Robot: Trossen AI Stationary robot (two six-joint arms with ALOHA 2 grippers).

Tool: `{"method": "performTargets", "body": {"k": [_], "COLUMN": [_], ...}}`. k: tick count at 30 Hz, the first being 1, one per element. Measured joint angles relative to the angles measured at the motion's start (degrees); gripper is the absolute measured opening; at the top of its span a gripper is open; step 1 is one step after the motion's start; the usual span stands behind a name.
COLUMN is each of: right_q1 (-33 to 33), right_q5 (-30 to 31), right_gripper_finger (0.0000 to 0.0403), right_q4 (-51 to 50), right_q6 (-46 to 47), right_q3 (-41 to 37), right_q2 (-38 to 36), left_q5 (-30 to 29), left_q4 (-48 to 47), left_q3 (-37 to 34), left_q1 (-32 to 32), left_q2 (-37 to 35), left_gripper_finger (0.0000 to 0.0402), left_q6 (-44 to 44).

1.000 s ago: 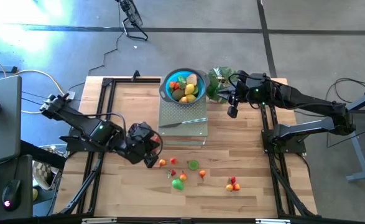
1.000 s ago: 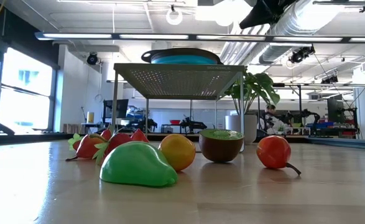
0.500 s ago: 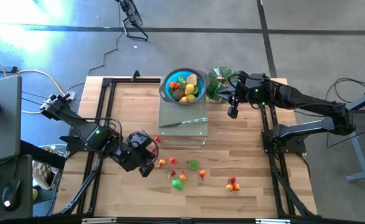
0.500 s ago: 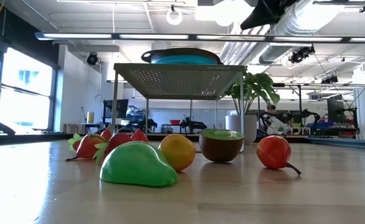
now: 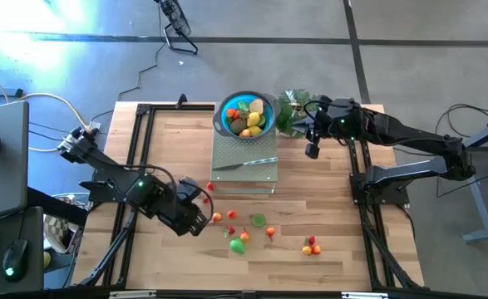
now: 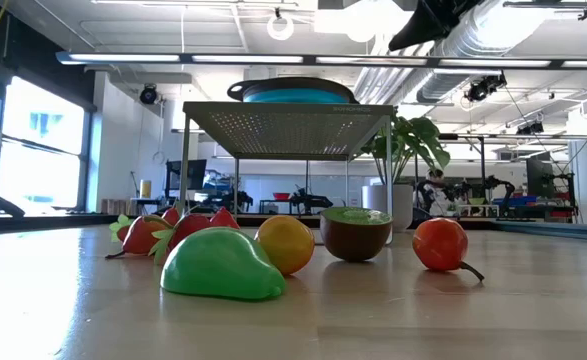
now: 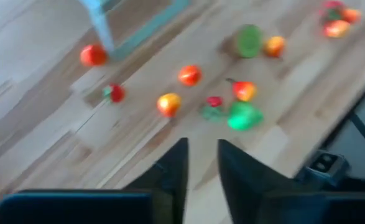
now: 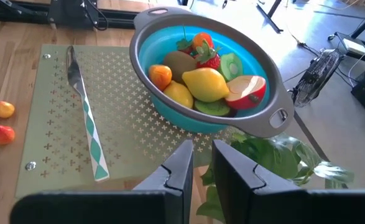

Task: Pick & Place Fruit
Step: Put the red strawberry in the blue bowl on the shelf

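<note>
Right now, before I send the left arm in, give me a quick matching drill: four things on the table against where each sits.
Things:
1. blue bowl
2. knife
3. green pear
4. leafy plant

Places:
A. bare wood, among the loose fruit
B. standing on the perforated rack's far end, full of fruit
C. beside the bowl, near the right gripper
D. lying flat on the rack, nearer than the bowl

Pairs: 1-B, 2-D, 3-A, 4-C

Dark jointed arms (green lights)
</note>
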Motion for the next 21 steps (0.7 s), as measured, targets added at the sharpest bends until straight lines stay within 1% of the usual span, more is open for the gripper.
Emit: {"method": "performTargets", "body": {"k": [5, 8, 11, 13, 16, 19, 21], "right_q1": [0.0, 0.0, 0.0, 0.0, 0.0, 0.0, 0.0], "right_q5": [0.0, 0.0, 0.0, 0.0, 0.0, 0.0, 0.0], "right_gripper_finger": [0.0052, 0.0052, 0.0052, 0.0052, 0.0052, 0.0052, 0.0052], "right_q4": [-1.1, -1.1, -1.1, -1.1, -1.1, -1.1, -1.1], "right_q6": [0.0, 0.0, 0.0, 0.0, 0.0, 0.0, 0.0], "right_q3": [0.0, 0.0, 0.0, 0.0, 0.0, 0.0, 0.0], "right_q2": [0.0, 0.0, 0.0, 0.0, 0.0, 0.0, 0.0], "left_q5": [0.0, -1.1, -1.2, -0.8, -0.7, -1.6, -2.5], "left_q4": [-5.7, -9.3, -11.2, -11.8, -11.5, -11.8, -11.3], "left_q3": [0.0, 0.0, 0.0, 0.0, 0.0, -0.5, -2.7], "left_q1": [0.0, 0.0, 0.0, 0.0, 0.0, 0.0, 0.0], "left_q2": [1.5, 2.3, 3.7, 4.8, 6.3, 7.2, 7.2], "left_gripper_finger": [0.0181, 0.0240, 0.0279, 0.0290, 0.0291, 0.0276, 0.0261], "left_q6": [-12.5, -20.8, -28.8, -32.1, -33.0, -33.5, -36.0]}}
